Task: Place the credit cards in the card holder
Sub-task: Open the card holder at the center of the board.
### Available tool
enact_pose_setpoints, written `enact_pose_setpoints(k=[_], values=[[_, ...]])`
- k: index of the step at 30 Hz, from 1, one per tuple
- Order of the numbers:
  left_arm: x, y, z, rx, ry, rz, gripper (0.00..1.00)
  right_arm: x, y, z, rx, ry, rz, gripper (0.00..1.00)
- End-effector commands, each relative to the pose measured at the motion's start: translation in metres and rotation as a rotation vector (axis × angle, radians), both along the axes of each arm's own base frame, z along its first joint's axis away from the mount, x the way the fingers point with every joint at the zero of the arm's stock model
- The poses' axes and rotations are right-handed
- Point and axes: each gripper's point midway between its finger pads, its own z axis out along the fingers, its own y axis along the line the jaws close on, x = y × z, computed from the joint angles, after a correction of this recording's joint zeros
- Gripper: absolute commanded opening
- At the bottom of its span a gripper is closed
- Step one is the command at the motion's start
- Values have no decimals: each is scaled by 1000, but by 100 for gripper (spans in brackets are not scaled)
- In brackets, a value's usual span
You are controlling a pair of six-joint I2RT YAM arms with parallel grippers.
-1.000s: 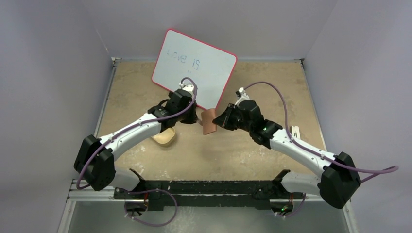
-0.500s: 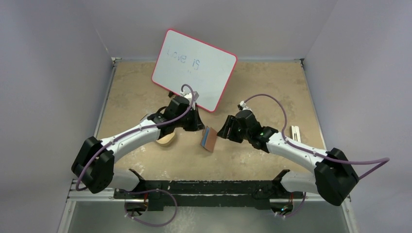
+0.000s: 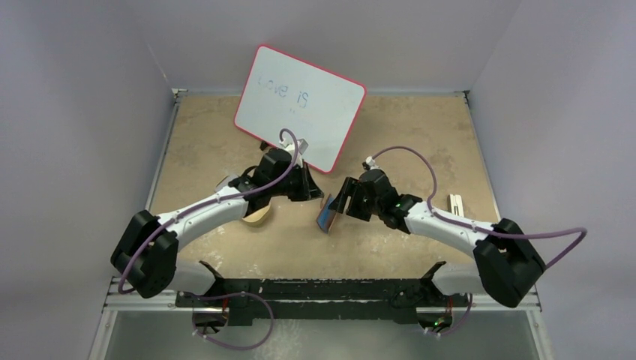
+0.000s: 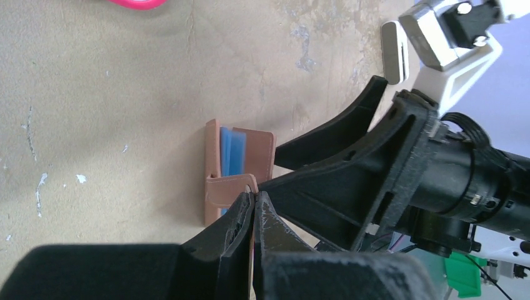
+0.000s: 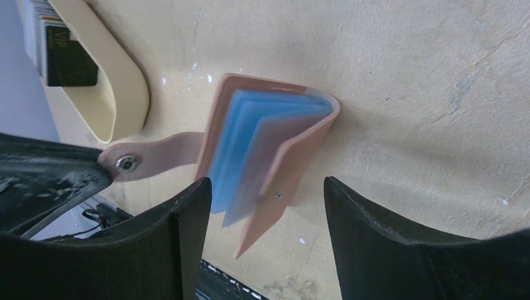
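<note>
The left arm (image 3: pixel 214 204) hides most of the tray (image 3: pixel 259 217); its cards (image 5: pixel 69 59) (right wrist view) run off-frame.

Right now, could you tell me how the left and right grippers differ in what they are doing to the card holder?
The left gripper is shut, pinching the tab strap of the card holder. The right gripper is open, straddling its half-open covers without clamping them. Both are black.
</note>
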Motion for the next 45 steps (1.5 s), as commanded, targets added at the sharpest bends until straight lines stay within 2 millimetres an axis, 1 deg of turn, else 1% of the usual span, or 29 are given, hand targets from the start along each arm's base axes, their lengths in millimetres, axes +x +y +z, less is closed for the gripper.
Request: enact_pose_setpoints(k=[1,3,5,7,10,13,16,21,24,25,27,30,33,34,39,45], values=[[3,-5,4,-34,-19,-3,0,4,13,-2,33,31,-3,67],[3,-1,0,-13,-19,5,0,3,9,-11,-4,55,-15,61],[4,6,-6,33,-14,26,0,3,1,-16,-48,67,-36,56],[6,13,-12,74,-18,39,0,-2,-9,-22,-96,94,-53,52],[6,18,-15,94,-19,56,0,-5,-23,-31,-156,100,-75,43],[7,26,-24,150,-9,78,0,-9,-30,-39,-190,108,-74,34],[7,35,-31,206,0,92,0,-14,-37,-46,-219,118,-77,29],[7,52,-43,304,18,132,0,-18,-46,-56,-253,124,-80,25],[5,57,-49,329,27,138,0,-21,-50,-63,-270,136,-72,23],[5,58,-50,330,31,138,0,-21,-52,-65,-286,140,-77,25],[3,56,-51,320,36,129,0,-20,-60,-66,-323,148,-98,35],[0,47,-44,270,37,106,0,-14,-62,-47,-344,130,-117,40],[-2,37,-33,199,32,86,0,0,-63,-19,-358,70,-144,43],[-3,34,-30,178,32,79,0,0,-61,-12,-348,64,-137,44],[-3,26,-26,130,44,76,0,2,-34,23,-232,18,-98,45],[-3,21,-15,73,41,87,0,1,16,55,-70,-45,-32,46]])
